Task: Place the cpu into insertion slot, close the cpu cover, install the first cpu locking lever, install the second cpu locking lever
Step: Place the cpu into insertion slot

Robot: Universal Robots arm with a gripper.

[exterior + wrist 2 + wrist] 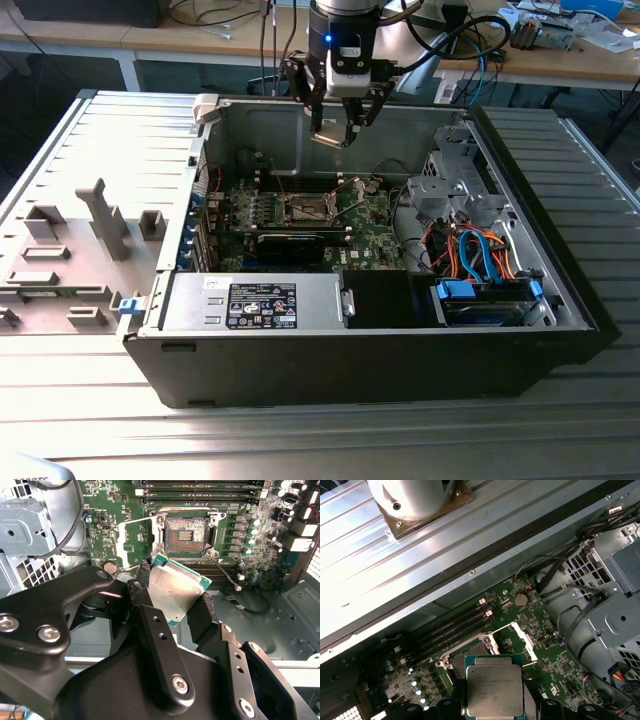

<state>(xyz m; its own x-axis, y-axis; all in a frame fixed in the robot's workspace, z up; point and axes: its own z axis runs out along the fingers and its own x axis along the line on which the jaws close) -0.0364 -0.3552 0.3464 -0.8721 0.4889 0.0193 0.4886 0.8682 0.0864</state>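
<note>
My gripper [336, 128] hangs over the open computer case, shut on the cpu [330, 138], a thin square chip with a silver-grey top. In both wrist views the cpu [175, 592] [493, 686] is clamped by its edges between two black fingers [145, 605]. It hovers above the green board, apart from it. The insertion slot [186, 532] [305, 208] lies bare, a dark square recess with a silver border. The cpu partly hides the slot [476, 651] in the first wrist view. The cpu cover [127, 540] [525, 641] stands swung open beside the slot. A thin metal lever [226, 572] sticks out from one socket corner.
A long black card [290, 243] lies across the board in front of the socket. Memory slots [200, 490] run along one side. A drive cage with blue and orange cables [480, 260] fills the exterior view's right. The case walls [260, 130] rise around the board.
</note>
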